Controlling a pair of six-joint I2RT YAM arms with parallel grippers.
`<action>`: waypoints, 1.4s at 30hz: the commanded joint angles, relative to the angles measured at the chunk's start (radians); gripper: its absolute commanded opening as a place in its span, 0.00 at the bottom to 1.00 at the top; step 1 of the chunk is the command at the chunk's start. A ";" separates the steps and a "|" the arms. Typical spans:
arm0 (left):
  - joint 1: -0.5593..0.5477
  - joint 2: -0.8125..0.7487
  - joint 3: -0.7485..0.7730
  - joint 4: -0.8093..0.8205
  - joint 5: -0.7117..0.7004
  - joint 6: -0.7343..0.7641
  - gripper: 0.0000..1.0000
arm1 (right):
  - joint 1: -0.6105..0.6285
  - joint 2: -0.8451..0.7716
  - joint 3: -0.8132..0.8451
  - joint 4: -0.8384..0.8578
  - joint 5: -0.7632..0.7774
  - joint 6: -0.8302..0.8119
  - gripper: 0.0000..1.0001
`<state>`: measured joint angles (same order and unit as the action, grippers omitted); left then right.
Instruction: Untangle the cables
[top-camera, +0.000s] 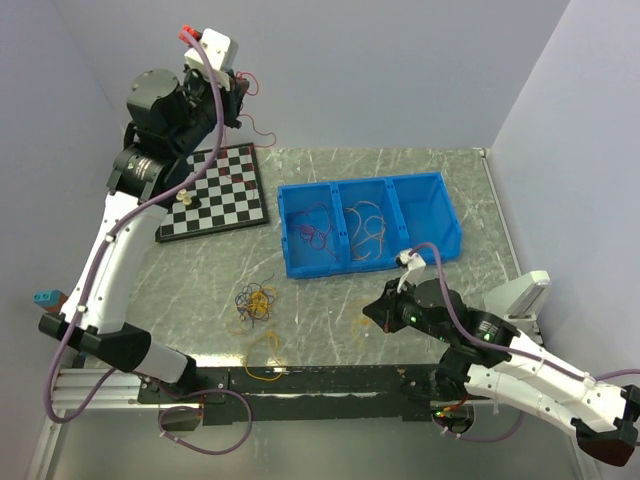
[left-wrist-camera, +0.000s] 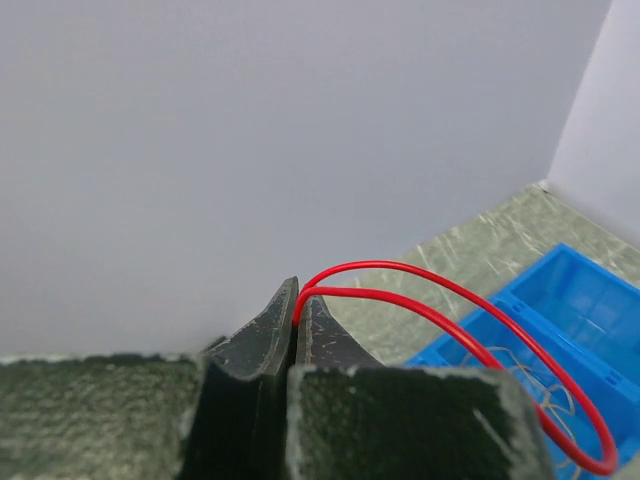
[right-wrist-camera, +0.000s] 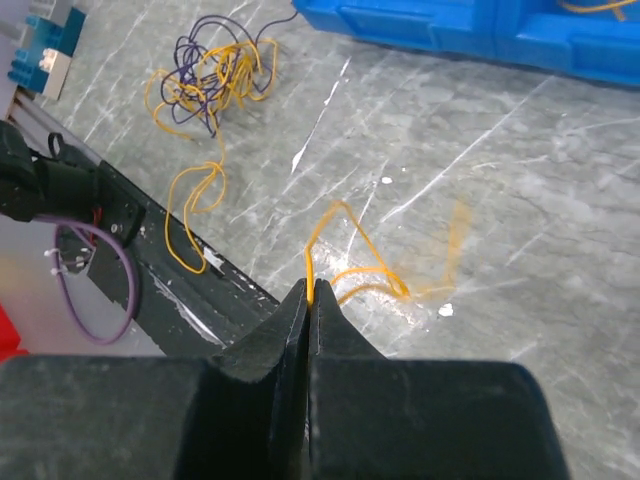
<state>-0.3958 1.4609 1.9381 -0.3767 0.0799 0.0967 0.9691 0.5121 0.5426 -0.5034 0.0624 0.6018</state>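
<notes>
Left claw (left-wrist-camera: 297, 300) clamped on red cable (left-wrist-camera: 360, 264), held high at 11 o'clock; loop hangs toward blue bin (left-wrist-camera: 575, 285) at 1 o'clock. Right claw (right-wrist-camera: 308, 290) pinched shut on yellow cable (right-wrist-camera: 336, 206), low at 5 o'clock. Main tangle (right-wrist-camera: 205, 85) (purple plus yellow) lies at 7 o'clock.

Risks:
- thin strands slipping from my tips
- red loop snagging bin wall on lowering
- my yellow pull tightening knot if strand joins tangle; I cannot tell whether it does

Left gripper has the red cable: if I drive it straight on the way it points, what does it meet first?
Likely the grey wall: it fills the view beyond the left gripper, with nothing between. Depth is unclear. The red cable loops aside.
</notes>
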 joint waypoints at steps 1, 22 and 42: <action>-0.005 0.021 0.019 0.025 0.093 -0.064 0.01 | 0.008 0.008 0.153 0.000 0.063 -0.042 0.00; -0.063 0.111 -0.039 0.096 0.202 -0.089 0.01 | -0.303 0.324 0.422 0.164 0.142 -0.257 0.00; -0.067 0.199 -0.168 0.151 0.210 -0.077 0.01 | -0.498 0.605 0.427 0.371 0.034 -0.255 0.00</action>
<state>-0.4580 1.6650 1.8427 -0.2596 0.2813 0.0292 0.4919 1.0969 0.9401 -0.2199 0.1028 0.3599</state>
